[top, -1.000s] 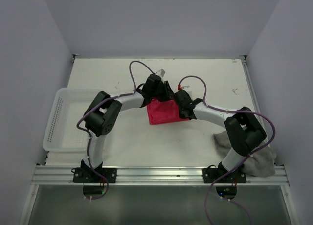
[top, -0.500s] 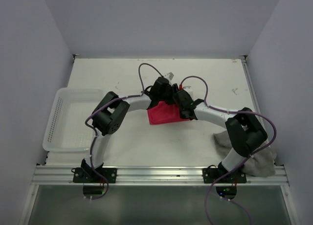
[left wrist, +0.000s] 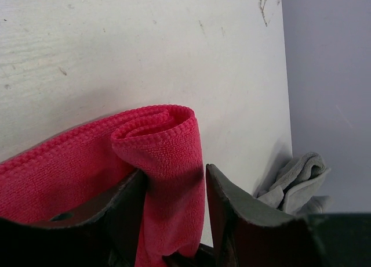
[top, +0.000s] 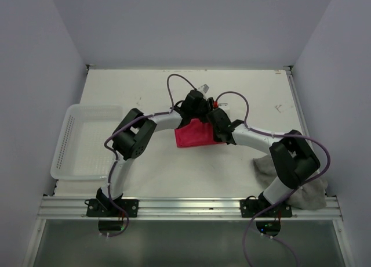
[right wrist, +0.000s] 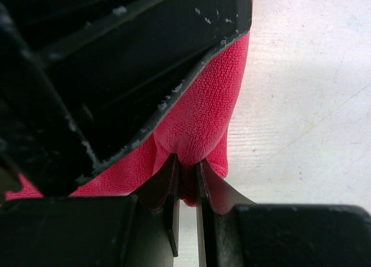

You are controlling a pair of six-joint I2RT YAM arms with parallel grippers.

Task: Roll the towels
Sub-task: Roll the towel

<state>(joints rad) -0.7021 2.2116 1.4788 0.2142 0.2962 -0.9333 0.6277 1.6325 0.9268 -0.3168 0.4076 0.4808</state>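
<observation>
The left pincer (left wrist: pixel 174 173) stands astride the rolled end of the pink towel (left wrist: pixel 153 127), with a finger close against each side of it. Whether they press the roll or only bracket it cannot be told from the wrist view. The right pincer (right wrist: pixel 186 162) is clenched on a thin fold at the towel's edge, the cloth bulging above its tips. Over the last second, in the overhead view, the left arm has swung toward the middle of the frame. Its elbow has drawn away from the basket (top: pixel 65 140) at centre left and its wrist has closed up beside the right wrist, so both pincers now sit near each other along the right edge of the towel. The flat red patch showing beside them at frame centre has shrunk a little. I judge that the roll has taken in a little more cloth and the left pincer is resetting on it; a good part of this towel looks yet to be wound. The grey towel (top: pixel 306 192) lies crumpled at the lower right of the surface (top: pixel 156 174), partly under the right arm, not yet rolled.
</observation>
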